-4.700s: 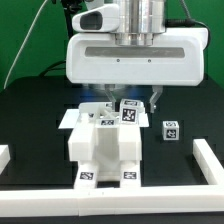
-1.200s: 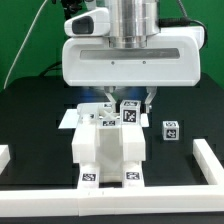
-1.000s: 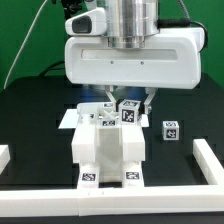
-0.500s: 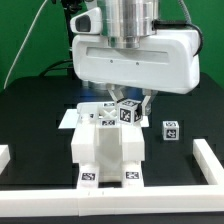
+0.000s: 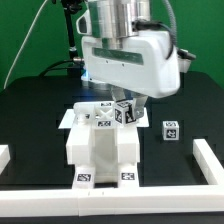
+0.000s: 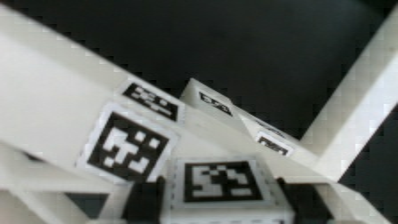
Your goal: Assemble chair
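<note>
Black table (image 5: pixel 30 115) holds one chair (image 5: pixel 103 152), one loose tagged block (image 5: pixel 171 130).

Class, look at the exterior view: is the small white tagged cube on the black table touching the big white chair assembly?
No, the cube sits apart on the table, with black surface between it and the chair.

Even bright light; wrist view blurred

No readable words, brands or numbers anywhere. Only signs were small black-and-white square marker tags: on the chunky white plastic chair assembly (image 5: pixel 105 150), two on its front feet, more on top; two on the small white cube part (image 5: pixel 171 130) sitting apart on the black desk (image 5: pixel 30 110). Wrist view showed several same tags close up on white slabs (image 6: pixel 125 145), patterns only, slightly blurred.
</note>
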Tool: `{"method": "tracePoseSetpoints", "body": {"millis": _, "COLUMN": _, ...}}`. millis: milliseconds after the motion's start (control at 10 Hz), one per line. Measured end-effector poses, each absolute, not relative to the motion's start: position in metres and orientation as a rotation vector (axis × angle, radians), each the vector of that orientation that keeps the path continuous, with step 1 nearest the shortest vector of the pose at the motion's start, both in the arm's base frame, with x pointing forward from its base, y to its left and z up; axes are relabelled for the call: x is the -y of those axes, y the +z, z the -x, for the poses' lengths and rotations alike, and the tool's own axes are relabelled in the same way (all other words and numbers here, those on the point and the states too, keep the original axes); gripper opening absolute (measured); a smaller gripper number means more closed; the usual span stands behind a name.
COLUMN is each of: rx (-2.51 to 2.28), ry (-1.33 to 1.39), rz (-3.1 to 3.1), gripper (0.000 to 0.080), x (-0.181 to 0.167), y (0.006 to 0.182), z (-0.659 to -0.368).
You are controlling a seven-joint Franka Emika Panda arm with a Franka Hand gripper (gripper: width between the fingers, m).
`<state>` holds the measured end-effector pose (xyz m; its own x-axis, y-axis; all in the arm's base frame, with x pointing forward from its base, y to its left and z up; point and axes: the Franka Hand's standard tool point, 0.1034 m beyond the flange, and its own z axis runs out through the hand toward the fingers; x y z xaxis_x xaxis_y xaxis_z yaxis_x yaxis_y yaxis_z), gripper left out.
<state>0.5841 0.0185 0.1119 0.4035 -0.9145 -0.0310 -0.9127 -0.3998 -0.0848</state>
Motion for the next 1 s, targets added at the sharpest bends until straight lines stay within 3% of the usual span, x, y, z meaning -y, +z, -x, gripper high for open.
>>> {"method": "tracePoseSetpoints", "body": {"millis": 1000, "rx": -2.331, "ry": 0.015, "rz": 1.941, "gripper": 0.0285, "x": -0.0228, "y": 0.1126, "z": -0.5872}}
